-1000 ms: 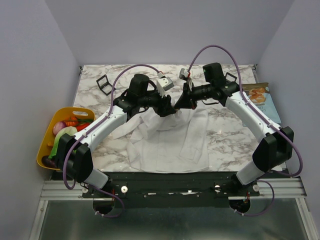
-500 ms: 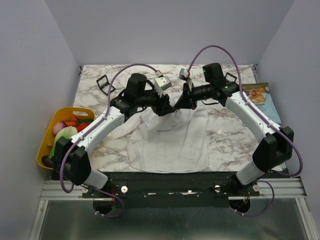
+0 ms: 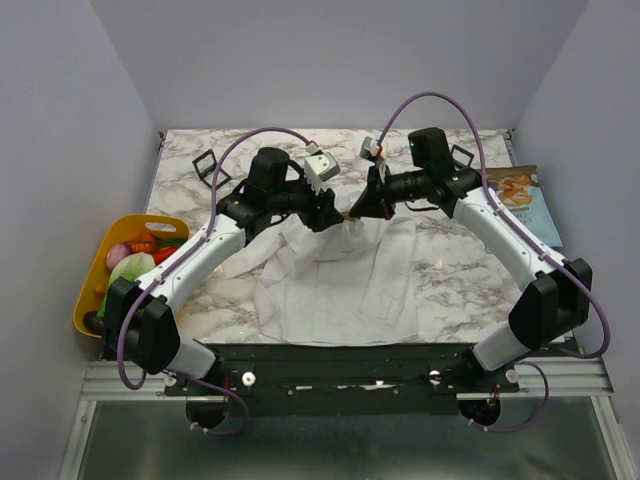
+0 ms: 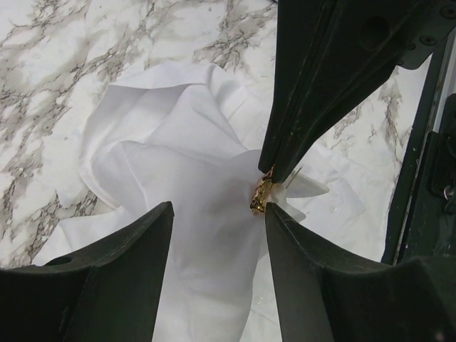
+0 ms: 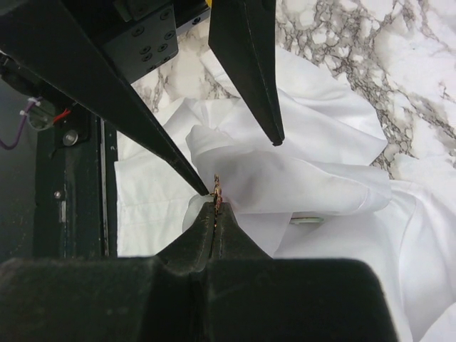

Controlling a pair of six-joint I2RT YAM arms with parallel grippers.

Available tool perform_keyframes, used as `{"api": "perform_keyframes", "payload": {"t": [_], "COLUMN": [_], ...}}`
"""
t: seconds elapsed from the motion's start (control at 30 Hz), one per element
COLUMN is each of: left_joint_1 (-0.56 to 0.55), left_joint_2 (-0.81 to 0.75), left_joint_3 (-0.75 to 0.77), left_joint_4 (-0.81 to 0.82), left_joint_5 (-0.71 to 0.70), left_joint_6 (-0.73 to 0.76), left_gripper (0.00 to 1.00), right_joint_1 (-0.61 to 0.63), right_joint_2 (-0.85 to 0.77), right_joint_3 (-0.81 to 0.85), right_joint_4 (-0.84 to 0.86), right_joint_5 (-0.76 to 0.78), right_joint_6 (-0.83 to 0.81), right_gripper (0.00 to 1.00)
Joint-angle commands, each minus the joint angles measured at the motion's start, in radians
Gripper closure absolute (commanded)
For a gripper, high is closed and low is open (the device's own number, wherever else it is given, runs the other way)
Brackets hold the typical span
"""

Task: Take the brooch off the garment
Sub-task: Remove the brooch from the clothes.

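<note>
1. Right wrist view: the right gripper [image 5: 216, 210] is closed tight. Its tips pinch the brooch [image 5: 217, 187], a tiny gold-looking pin seen edge-on at the top of a raised fold of the garment [image 5: 335, 178].
2. Left wrist view agrees. The brooch sits at the peak of the tented white cloth, with the right gripper's tips touching it from above. I cannot tell whether the pin is free of the cloth; it looks attached.
3. The left gripper [image 4: 217, 214] is partly open, with a finger on either side of the raised fold, and holds nothing. One fingertip lies just beside the brooch.
4. Top external view: both grippers meet over the collar end of the garment, which lies spread on the marble counter [image 3: 450, 270].
5. The step in hand, as I judge it, is drawing the brooch off with the cloth not yet held back.
6. The next move likely calls for the left gripper to close on the fold just below the pin. The right gripper could then pull the brooch away without dragging the thin fabric. A bare pull risks lifting the whole garment.
</note>
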Motion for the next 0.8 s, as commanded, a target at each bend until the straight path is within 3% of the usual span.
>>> {"api": "perform_keyframes", "payload": {"t": [0.0, 0.37, 0.77], "left_joint_1": [0.007, 0.008, -0.004], "left_joint_2": [-0.036, 0.004, 0.096], "left_joint_3": [0.001, 0.018, 0.035], "left_joint_4": [-0.027, -0.087, -0.01], "left_joint_5": [-0.018, 0.075, -0.043], "left_joint_6": [0.047, 0.075, -0.006], "left_gripper": [0.36, 0.34, 0.34], "right_joint_1": [0.001, -0.001, 0.002], "right_joint_2": [-0.05, -0.045, -0.056], "right_joint_3": [-0.042, -0.063, -0.065], "right_joint_4": [0.114, 0.224, 0.229], "right_joint_5": [0.089, 0.219, 0.212], "right_joint_6": [0.073, 0.179, 0.218], "right_gripper": [0.99, 1.0, 1.0]}}
